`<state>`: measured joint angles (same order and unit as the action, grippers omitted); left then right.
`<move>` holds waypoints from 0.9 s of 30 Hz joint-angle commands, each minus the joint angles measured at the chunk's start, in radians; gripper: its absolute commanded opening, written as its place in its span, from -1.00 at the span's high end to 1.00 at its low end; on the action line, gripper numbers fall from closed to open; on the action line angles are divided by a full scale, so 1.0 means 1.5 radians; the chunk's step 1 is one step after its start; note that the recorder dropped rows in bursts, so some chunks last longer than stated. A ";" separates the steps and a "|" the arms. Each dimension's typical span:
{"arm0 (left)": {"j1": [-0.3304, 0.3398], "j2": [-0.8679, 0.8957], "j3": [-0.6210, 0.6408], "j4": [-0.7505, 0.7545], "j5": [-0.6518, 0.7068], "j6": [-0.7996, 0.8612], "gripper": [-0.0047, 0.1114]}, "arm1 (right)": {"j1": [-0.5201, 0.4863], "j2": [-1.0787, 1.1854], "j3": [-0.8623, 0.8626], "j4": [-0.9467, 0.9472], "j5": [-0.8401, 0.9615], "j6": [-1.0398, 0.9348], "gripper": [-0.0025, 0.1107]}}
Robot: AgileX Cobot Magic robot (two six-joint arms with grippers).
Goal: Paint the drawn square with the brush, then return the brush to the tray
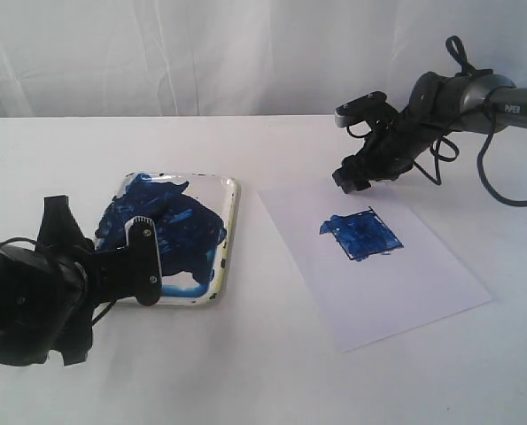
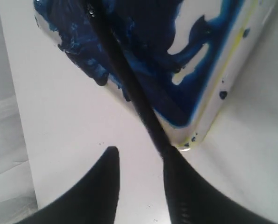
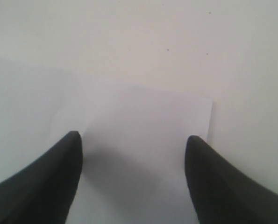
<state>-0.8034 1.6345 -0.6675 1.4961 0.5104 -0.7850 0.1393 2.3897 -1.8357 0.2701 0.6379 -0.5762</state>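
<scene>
Since the near side is where the action is, I'll start there: my left pincer sits low on the left at the near end of the tray. Its fingers are apart, with a clear gap between them. The brush leans against one finger and the other is clear of it, so nothing's clamped.

The brush runs from that finger out over the near rim and across the tray, and its far end is lost in the blue paint. So it's in the tray, or at least lying across it.

Handling-wise, I reckon it weighs next to nothing. It looks thin and stiff, and probably rolls if you nudge it. The handle looks slick, and the painted end would smear whatever it touches. If it needed another grab, I'd pinch the bare handle on the near side, well away from the wet end.

The tray is shallow and cream, mostly covered in dark blue smears, with a bare patch by its right rim. It holds just paint and brush.

Further back and to the right is the sheet of paper, and the square on it looks pretty much filled with blue.

Farthest off, my right pincer hovers over the far edge of the paper, spread wide and holding nothing.
</scene>
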 commanded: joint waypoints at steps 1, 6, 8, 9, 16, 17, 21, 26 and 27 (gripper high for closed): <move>0.003 -0.001 0.005 -0.020 -0.004 -0.002 0.26 | -0.001 0.029 0.014 -0.042 0.034 -0.007 -0.10; 0.003 -0.029 -0.053 0.005 0.033 -0.160 0.46 | -0.001 0.022 0.013 -0.042 0.026 0.001 -0.10; 0.003 -0.053 -0.075 0.005 0.027 -0.160 0.58 | -0.001 0.014 0.013 -0.042 0.023 0.001 -0.10; 0.003 -0.064 -0.087 0.000 0.026 -0.160 0.64 | -0.001 0.008 0.010 -0.042 0.023 0.002 -0.10; 0.016 -0.105 -0.170 -0.088 0.148 -0.174 0.92 | -0.001 -0.042 -0.004 -0.040 0.037 0.021 -0.10; 0.028 -0.108 -0.183 -0.115 0.157 -0.166 0.92 | -0.001 -0.052 -0.004 -0.040 0.037 0.030 -0.10; 0.105 -0.117 -0.234 -0.259 0.160 -0.092 0.92 | -0.001 -0.100 -0.004 -0.037 0.040 0.061 -0.10; 0.236 -0.120 -0.291 -0.450 0.158 0.045 0.92 | -0.001 -0.156 -0.004 -0.014 0.104 0.144 -0.03; 0.269 -0.120 -0.303 -0.503 0.152 0.068 0.92 | -0.001 -0.165 -0.004 -0.014 0.128 0.164 0.09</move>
<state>-0.5032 1.4676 -1.0797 0.9230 0.7235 -0.7813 0.1393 2.1832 -1.8391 0.2448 0.7548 -0.4101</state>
